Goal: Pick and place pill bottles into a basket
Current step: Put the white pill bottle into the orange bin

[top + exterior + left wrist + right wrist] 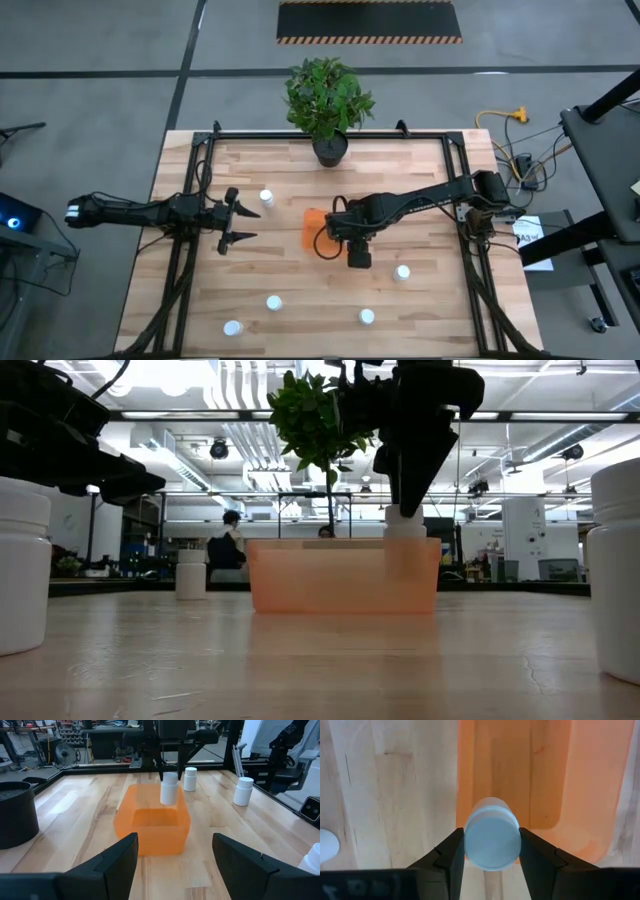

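Observation:
The orange basket (312,228) stands mid-table; it also shows in the left wrist view (152,827) and the low view (340,575). My right gripper (492,851) is over it, shut on a white pill bottle (169,790). My left gripper (250,225) is open and empty, left of the basket, its fingers pointing at it. Other white bottles stand upright on their bases: one (266,198) by my left gripper, two near the front left (273,302) (232,327), and two at the front right (367,317) (402,271). My right gripper pinches the bottle's cap end (470,842) between its two fingers, one on each side. The fingers come from above, pointing down. The bottle hangs upright and clear of the floor, its lower part (404,560) below the basket's rim, close to one wall.
A black pot with a green plant (328,105) stands at the table's far edge, behind the basket. Dark frame rails (195,180) run along the table's left, right and far sides. Bare wood lies between the basket and the front bottles.

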You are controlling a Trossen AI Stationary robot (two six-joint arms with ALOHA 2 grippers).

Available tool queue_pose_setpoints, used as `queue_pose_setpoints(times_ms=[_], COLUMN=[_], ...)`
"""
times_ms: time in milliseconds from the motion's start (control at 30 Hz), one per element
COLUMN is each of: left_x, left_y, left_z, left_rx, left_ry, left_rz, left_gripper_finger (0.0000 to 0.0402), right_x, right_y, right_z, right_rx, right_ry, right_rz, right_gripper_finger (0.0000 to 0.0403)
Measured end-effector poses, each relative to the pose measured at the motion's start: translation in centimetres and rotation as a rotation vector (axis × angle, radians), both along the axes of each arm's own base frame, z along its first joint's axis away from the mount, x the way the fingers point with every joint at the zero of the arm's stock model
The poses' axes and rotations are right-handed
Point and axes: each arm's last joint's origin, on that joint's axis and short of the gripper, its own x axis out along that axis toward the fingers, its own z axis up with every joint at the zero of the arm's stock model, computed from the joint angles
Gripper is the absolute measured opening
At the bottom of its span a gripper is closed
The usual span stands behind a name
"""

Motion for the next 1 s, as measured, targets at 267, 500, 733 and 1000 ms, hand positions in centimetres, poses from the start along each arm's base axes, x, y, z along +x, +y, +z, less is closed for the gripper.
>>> queue_pose_setpoints(times_ms=[267,500,733,1000], left_x=[0.0,0.0,0.0,0.0], left_y=[0.0,0.0,0.0,0.0], left_z=[0.0,0.0,0.0,0.0], left_rx=[0.0,0.0,0.0,0.0], left_ry=[0.0,0.0,0.0,0.0], left_rz=[0.0,-0.001,-0.001,-0.001], left_gripper_finger=[0.0238,0.0238,0.0238,0.0238], right_x=[-0.1,0.0,0.1,-0.4], right_y=[0.0,0.0,0.1,0.0], right_z=[-0.1,-0.1,0.8,2.9], right_rx=[0.001,0.002,0.004,0.011], right_ry=[0.006,0.005,-0.007,-0.038], right_rz=[0.001,-0.003,-0.003,-0.017], right_gripper_finger=[0.0189,0.0207,0.0208,0.021])
